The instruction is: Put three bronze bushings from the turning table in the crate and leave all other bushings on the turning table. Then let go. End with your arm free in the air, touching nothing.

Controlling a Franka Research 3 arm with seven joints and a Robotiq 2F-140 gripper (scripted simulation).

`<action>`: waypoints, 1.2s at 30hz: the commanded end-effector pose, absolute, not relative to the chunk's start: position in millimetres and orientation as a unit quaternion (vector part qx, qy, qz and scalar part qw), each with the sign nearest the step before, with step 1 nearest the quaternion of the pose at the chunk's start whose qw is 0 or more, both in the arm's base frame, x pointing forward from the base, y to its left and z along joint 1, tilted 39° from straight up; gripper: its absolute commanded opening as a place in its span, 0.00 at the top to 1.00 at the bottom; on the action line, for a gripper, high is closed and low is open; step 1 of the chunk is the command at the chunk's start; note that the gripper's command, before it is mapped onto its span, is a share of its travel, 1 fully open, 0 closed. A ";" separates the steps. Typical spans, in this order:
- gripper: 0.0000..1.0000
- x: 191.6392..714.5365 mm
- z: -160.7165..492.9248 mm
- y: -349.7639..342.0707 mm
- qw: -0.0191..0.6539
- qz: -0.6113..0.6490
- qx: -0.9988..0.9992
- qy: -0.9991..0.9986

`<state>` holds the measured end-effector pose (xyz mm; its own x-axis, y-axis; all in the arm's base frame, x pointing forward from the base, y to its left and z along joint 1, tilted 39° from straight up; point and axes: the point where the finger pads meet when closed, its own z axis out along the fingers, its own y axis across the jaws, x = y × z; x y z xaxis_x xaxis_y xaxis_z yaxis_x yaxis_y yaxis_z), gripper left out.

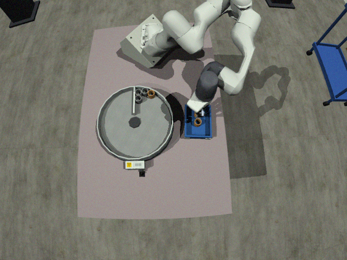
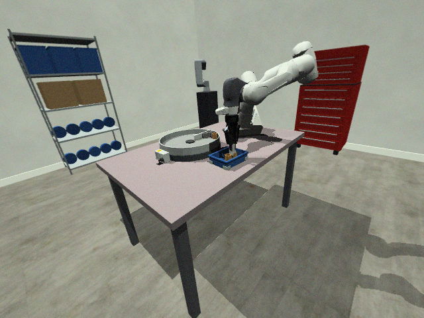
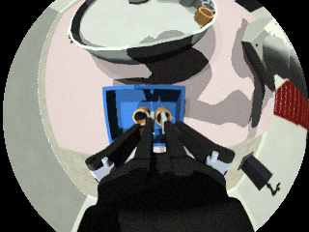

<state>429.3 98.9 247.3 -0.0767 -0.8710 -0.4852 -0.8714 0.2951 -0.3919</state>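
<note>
The blue crate (image 1: pixel 197 136) (image 2: pixel 216 162) (image 3: pixel 145 88) holds two bronze bushings. One bronze bushing (image 1: pixel 197 125) (image 2: pixel 228 157) (image 3: pixel 134 116) stands upright, free of the fingers. The other bronze bushing (image 1: pixel 195 115) (image 2: pixel 234 154) (image 3: pixel 170 117) stands beside it, partly hidden by my gripper (image 2: pixel 232 150) (image 3: pixel 157 116). My gripper is low in the crate and slightly open, one fingertip inside that bushing and one outside, with its wall between them. On the turning table (image 1: pixel 134 142) (image 2: pixel 177 140) (image 3: pixel 135 24) are one bronze bushing (image 1: pixel 151 97) (image 2: pixel 214 136) (image 3: pixel 203 18) and three grey bushings (image 1: pixel 138 102).
A straight white bar (image 1: pixel 134 101) on the turning table stands beside the grey bushings. The turning table's raised wall is left of the crate in the top view. A small white box (image 1: pixel 134 164) (image 2: pixel 162 156) with a yellow label sits at its front.
</note>
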 end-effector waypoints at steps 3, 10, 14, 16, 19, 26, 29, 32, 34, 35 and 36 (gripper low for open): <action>0.90 429.4 249.5 97.6 0.331 -0.002 -0.594 0.733; 0.90 420.2 264.1 90.3 0.331 -0.002 -0.594 0.733; 0.90 411.4 278.2 83.2 0.331 -0.002 -0.594 0.733; 0.90 409.1 282.0 81.3 0.331 -0.002 -0.594 0.733; 0.90 404.4 289.6 77.5 0.331 -0.002 -0.594 0.733; 0.90 391.6 310.0 67.2 0.331 -0.002 -0.594 0.733; 0.90 389.2 313.8 65.3 0.331 -0.002 -0.594 0.733; 0.90 388.6 314.8 64.8 0.331 -0.002 -0.594 0.733; 0.90 388.6 314.8 64.8 0.331 -0.002 -0.594 0.733; 0.90 388.5 314.9 64.8 0.331 -0.002 -0.594 0.733; 0.90 388.5 314.9 64.8 0.331 -0.002 -0.594 0.733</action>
<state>390.9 63.7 314.9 -0.0661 -0.8752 -0.4793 -0.8667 0.2884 -0.4071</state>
